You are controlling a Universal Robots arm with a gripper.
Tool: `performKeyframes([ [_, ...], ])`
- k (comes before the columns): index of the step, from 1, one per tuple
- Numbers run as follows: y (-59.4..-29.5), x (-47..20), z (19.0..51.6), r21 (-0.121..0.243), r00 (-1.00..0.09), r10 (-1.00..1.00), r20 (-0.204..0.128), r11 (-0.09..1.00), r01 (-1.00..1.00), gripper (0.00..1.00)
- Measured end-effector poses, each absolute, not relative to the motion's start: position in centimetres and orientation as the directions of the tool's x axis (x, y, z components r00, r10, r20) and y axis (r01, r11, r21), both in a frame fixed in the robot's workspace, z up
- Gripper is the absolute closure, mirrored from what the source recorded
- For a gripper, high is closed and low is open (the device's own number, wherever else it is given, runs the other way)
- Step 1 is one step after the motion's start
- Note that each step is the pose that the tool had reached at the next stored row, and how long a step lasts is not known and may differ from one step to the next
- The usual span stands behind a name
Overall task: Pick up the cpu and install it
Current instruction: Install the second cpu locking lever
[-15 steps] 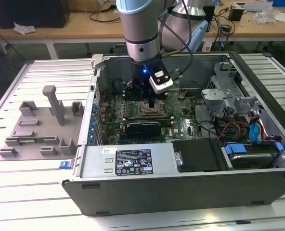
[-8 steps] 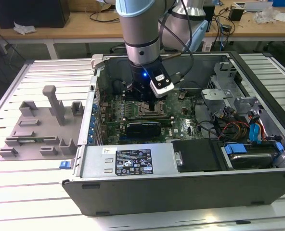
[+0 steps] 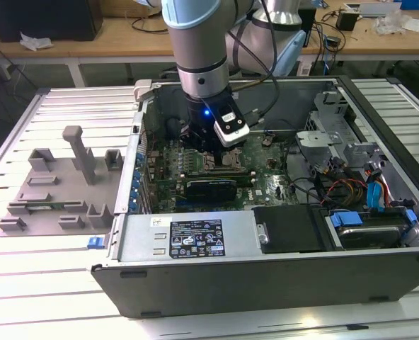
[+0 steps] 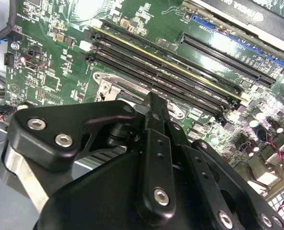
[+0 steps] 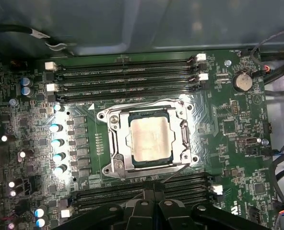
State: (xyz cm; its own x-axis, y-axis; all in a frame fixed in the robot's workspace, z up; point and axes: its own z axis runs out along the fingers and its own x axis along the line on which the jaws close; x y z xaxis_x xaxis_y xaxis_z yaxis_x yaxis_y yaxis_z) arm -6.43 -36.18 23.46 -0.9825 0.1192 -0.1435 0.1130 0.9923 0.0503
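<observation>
The cpu [image 5: 151, 139], a flat square chip with a shiny silver top, lies flat inside the metal-edged socket frame [image 5: 114, 143] on the green motherboard [image 5: 228, 124]. In the first wrist view, my gripper [image 5: 151, 188] hangs just beside the socket, over the memory slots, with its black fingers drawn together and nothing between them. The second wrist view shows the gripper [image 4: 154, 103] from behind its linkage, low over the board. In the exterior view the gripper [image 3: 208, 149] reaches down into the open computer case [image 3: 195, 276], over the socket area.
Rows of memory slots [image 5: 127, 76] flank the socket on both sides. A long black card [image 3: 211, 188] lies across the board near the socket. Cables and drive bays [image 3: 365, 191] crowd the exterior view's right side of the case. A grey fixture tray [image 3: 54, 184] sits outside the case.
</observation>
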Motion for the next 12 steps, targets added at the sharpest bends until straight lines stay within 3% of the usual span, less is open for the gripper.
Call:
performKeyframes([
  [12, -36.18, -6.43, 23.36, 0.049, -0.984, 0.119, -0.131, 0.992, 0.114, 0.89],
])
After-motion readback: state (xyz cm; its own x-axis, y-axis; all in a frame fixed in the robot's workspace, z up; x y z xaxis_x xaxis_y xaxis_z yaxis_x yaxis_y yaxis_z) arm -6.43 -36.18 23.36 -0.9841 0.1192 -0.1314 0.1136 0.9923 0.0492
